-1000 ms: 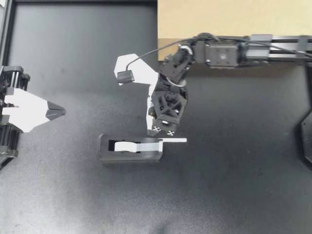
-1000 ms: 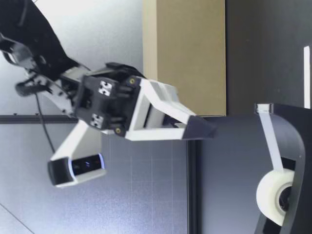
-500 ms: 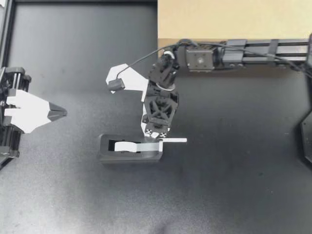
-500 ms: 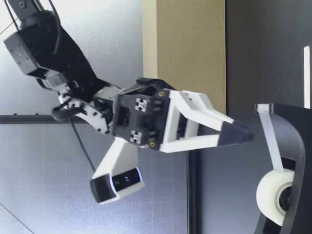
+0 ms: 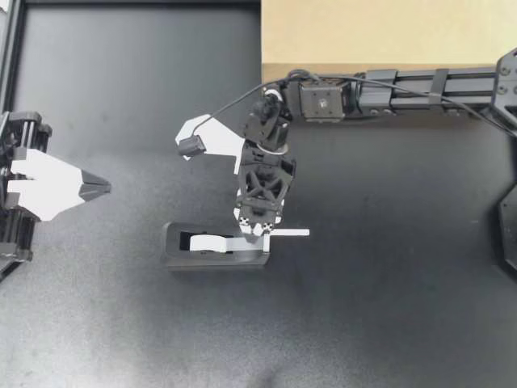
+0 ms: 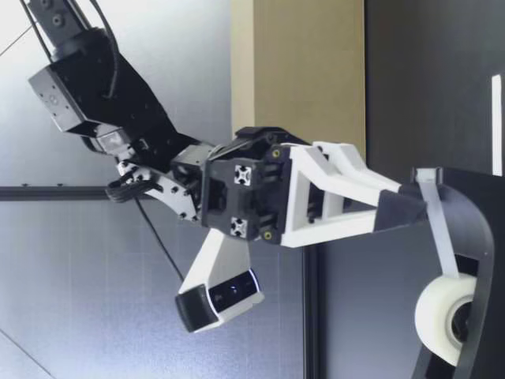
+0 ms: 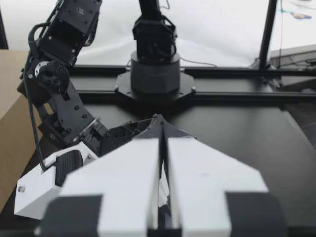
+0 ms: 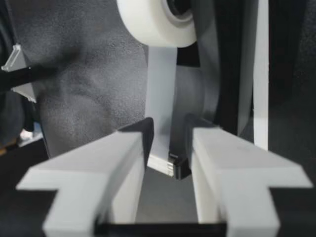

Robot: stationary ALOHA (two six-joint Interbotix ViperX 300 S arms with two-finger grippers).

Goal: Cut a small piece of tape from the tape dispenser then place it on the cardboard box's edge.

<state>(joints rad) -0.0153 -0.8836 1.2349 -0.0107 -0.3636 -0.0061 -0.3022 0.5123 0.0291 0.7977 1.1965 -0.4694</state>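
Dropping R gripper: over the last sec we come down & fwd onto the cutter end of the tape dispenser. The tips were short of it; now they flank the tape strip.
Jaws: narrow gap, strip betw. the fingers, but no pinch from both sides visible yet.
Meaning: we judge the approach done. Next is closing on the strip, then pull & tear. Nothing cut so far.
L gripper: hasn't moved, fingers pressed together, empty, well off to the side of the R tips.
Tape strip: thin, matte white flat ribbon, running from the tape roll ahead of the tips up to the cutter.
Dispenser: black hard plastic w/ a curved back. Probably light, so it may slide when pulled.
Cardboard box: plain tan, flat faces, behind the R wrist. No tape seen on its edge.
Table: dark, finely grained mat under the tips.
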